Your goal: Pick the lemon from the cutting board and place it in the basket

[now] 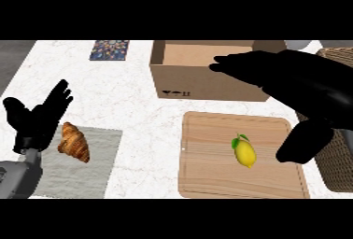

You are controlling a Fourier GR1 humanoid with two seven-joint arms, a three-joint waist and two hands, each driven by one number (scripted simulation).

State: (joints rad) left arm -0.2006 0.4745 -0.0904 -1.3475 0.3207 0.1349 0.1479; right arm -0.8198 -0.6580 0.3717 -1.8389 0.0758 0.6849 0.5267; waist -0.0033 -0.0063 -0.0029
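Head view, lemon [245,154] on board [207,144], box [207,83] beyond

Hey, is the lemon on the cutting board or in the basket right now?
On the cutting board: the lemon lies on its wood, outside the basket at the right edge.

Yellow lemon [245,154] on rectangular wooden cutting board [214,175]; brown cardboard box [207,81] behind; woven wicker basket [339,168] right; golden croissant [74,141] left.

A croissant [74,141] on grey cloth [89,173], cardboard box [207,85] beyond
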